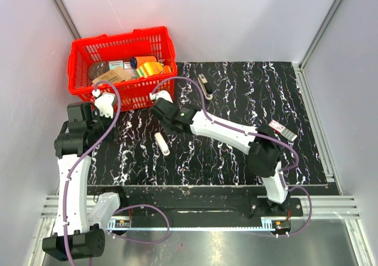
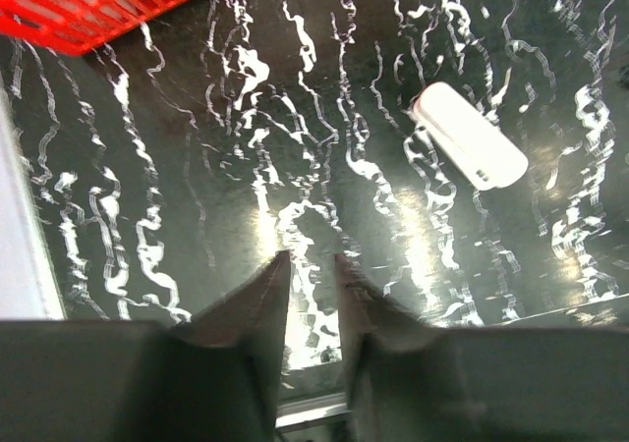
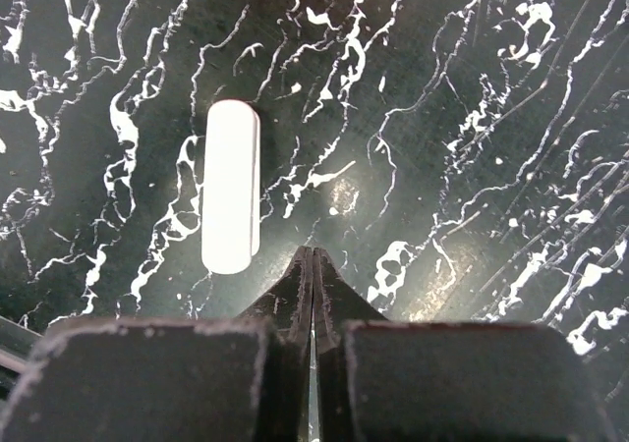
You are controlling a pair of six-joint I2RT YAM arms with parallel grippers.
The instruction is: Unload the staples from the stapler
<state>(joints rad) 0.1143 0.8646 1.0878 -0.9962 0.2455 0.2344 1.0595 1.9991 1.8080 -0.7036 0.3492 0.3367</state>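
Lying on far part of marbled mat [image 1: 248,153], just right of red basket [image 1: 80,53]: stapler [image 1: 205,84], no gripper touching it. Right gripper [image 3: 313,260] pressed together, empty, beside white stick [image 3: 232,187]. Left gripper [image 2: 310,265] narrowly apart, empty, above mat.

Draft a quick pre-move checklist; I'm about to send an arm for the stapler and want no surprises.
1. Stapler found: ok. It lies free, right of the basket, untouched by either arm.
2. Right hand ready to grasp: not ok. It is shut and empty.
3. Left hand free: ok. Its fingers are slightly apart and hold nothing.
4. Stapler in a wrist view: not ok. Both wrist views show the white stick, not the stapler.
5. Which way up the stapler lies: cannot tell, too small in the top view.
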